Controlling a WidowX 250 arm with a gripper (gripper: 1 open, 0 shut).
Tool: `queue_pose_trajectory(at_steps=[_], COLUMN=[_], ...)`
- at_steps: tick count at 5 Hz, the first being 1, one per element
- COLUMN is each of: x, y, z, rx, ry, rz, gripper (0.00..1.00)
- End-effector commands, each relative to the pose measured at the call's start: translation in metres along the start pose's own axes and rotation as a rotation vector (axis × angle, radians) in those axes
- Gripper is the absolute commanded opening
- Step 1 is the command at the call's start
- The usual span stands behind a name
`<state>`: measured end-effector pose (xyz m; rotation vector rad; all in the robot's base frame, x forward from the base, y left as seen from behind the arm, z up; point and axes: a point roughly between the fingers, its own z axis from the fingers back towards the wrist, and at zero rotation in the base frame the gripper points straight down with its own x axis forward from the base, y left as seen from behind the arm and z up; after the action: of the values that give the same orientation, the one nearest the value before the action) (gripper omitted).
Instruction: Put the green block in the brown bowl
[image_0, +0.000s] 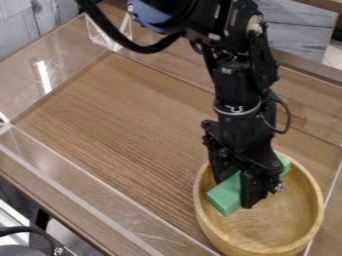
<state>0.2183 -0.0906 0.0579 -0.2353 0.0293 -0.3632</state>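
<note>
The brown bowl (297, 228) sits at the table's lower right, a wide light-wood dish with a thick rim. The black arm reaches steeply down into its left half. My gripper (249, 192) is shut on the green block (226, 196), a bright green bar held tilted between the black fingers just inside the bowl's left rim. A further bit of green shows behind the fingers at the right. Whether the block's lower end touches the bowl floor I cannot tell.
A wooden tabletop (120, 110) is enclosed by clear plastic walls (54, 70) on the left and front. The bowl lies close to the front right corner of the enclosure.
</note>
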Motion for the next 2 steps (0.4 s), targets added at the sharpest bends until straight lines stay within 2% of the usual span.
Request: queue_pose_trajectory(at_steps=[1, 2], x=[0.0067, 0.0068], y=[0.0025, 0.0030], z=[0.0063, 0.0053], rx=[-0.001, -0.006], ry=[-0.038, -0.040], rz=[0.000, 0.002], gripper=[0.00, 0.00])
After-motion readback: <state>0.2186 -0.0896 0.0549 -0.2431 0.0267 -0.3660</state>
